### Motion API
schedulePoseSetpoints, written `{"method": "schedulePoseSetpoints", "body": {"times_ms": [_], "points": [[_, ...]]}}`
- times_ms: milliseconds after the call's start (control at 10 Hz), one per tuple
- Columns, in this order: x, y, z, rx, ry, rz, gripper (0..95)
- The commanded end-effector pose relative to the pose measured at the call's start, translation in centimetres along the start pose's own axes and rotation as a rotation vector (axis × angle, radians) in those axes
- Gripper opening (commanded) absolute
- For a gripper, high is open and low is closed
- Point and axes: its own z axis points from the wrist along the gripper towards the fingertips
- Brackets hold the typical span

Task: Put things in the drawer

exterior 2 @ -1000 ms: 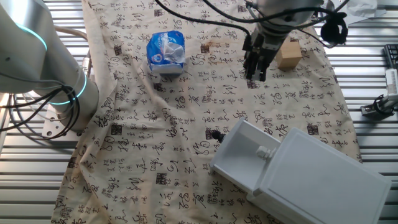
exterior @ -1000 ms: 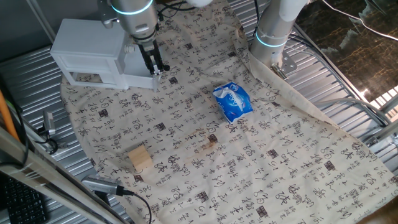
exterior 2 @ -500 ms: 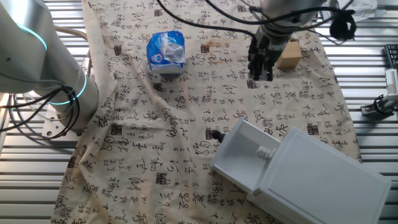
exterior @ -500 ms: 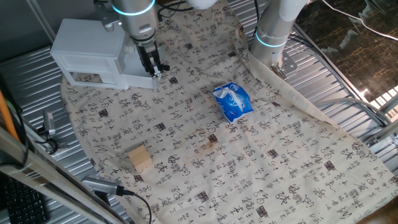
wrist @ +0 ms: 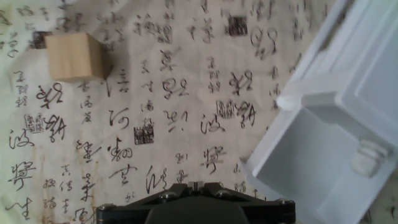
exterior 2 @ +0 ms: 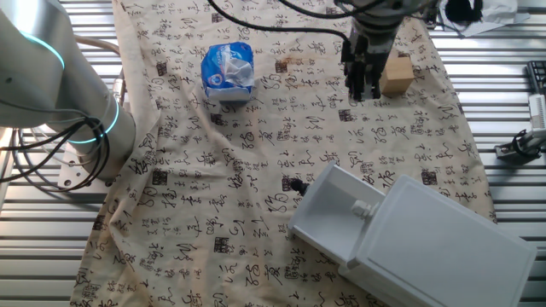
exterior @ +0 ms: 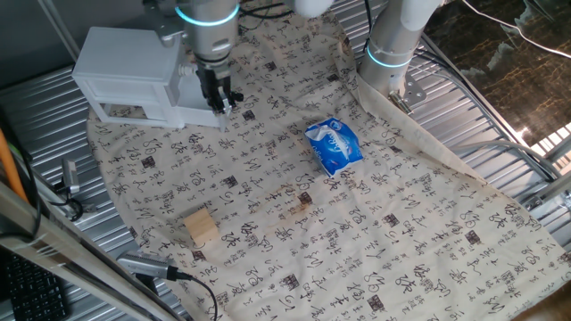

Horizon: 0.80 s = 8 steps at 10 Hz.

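Observation:
The light-tan wooden block (exterior: pixel 202 227) lies on the printed cloth near the table's front, far from the cabinet; it also shows in the other fixed view (exterior 2: pixel 397 74) and the hand view (wrist: pixel 74 56). The white drawer (exterior 2: pixel 334 213) stands pulled out of its cabinet (exterior 2: pixel 452 247), with nothing tan visible inside (wrist: pixel 305 155). My gripper (exterior 2: pixel 363 89) hangs above the cloth between drawer and block, just left of the block in the other fixed view. Its fingers (wrist: pixel 196 185) are shut with nothing between them. From one fixed view the gripper (exterior: pixel 220 100) overlaps the drawer front (exterior: pixel 198 116).
A blue packet (exterior: pixel 334 145) lies mid-cloth, also seen in the other fixed view (exterior 2: pixel 228 71). The drawer's dark knob (exterior 2: pixel 296 184) points toward the cloth's middle. A second arm's base (exterior: pixel 390 53) stands at the cloth's far edge. Ribbed metal surrounds the cloth.
The gripper has barely moved, and the hand has turned a little. Block, packet and drawer have stayed put.

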Motion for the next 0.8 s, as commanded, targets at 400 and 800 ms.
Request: {"method": "schedulePoseSetpoints", "body": {"times_ms": [400,800], "points": [[-4.4,1.7,0.7,-0.019,-0.005,0.018,0.0],[-7.8,5.5,4.2,-0.012,-0.023,0.013,0.0]]}}
